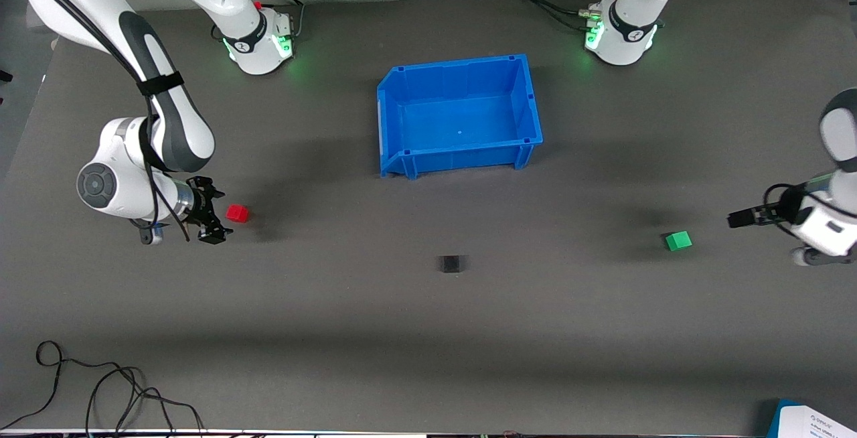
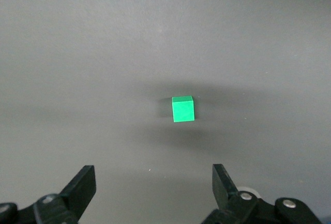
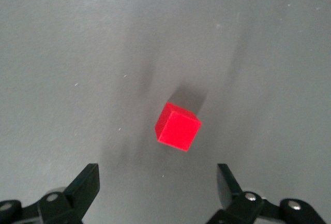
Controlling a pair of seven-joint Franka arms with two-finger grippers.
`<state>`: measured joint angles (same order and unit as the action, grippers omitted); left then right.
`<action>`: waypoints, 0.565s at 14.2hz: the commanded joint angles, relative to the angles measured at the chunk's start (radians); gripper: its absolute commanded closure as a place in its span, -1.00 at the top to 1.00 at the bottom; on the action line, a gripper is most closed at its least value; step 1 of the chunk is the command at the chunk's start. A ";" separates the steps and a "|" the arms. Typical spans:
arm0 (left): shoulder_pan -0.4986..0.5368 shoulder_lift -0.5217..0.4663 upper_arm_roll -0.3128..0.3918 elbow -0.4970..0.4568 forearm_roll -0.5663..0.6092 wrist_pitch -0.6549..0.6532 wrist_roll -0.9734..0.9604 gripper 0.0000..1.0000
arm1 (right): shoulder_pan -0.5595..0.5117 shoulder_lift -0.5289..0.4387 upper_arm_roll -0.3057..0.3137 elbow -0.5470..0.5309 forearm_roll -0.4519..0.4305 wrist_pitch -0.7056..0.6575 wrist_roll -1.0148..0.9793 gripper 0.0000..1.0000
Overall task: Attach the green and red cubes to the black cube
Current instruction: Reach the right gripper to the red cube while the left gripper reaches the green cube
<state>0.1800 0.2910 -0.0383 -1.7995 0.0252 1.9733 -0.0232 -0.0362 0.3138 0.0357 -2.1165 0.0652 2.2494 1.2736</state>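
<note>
1. Where the desk (image 1: 428,331) shows bare grey, three tiny matte cubes lie well apart: the red cube (image 1: 237,213) toward the right arm's end, the green cube (image 1: 678,240) toward the left arm's end, and the black cube (image 1: 451,263) between them, nearest the front camera.
2. The right gripper (image 1: 215,213) hangs just beside the red cube with its fingers spread; in the right wrist view the red cube (image 3: 178,127) lies ahead of the gap, untouched.
3. The left gripper (image 1: 742,217) is near the green cube, fingers likewise spread, with the green cube (image 2: 183,108) clear of them.
4. A blue bin (image 1: 395,123) stands farther from the front camera than the black cube.
5. Loose cables (image 1: 100,384) lie at the desk's near edge.
6. The black cube barely stands out from the desk.
</note>
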 commanded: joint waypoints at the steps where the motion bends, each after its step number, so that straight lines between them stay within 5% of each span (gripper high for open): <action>1: -0.011 -0.010 -0.003 -0.128 -0.005 0.111 -0.072 1.00 | -0.004 -0.007 -0.032 -0.016 0.037 0.016 0.026 0.99; 8: -0.059 0.171 -0.005 -0.133 0.001 0.300 -0.121 0.99 | 0.009 0.066 -0.046 -0.083 0.174 0.151 0.009 0.99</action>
<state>0.1353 0.4342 -0.0505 -1.9320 0.0229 2.2288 -0.1265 -0.0354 0.3538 -0.0084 -2.1912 0.2034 2.3511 1.2841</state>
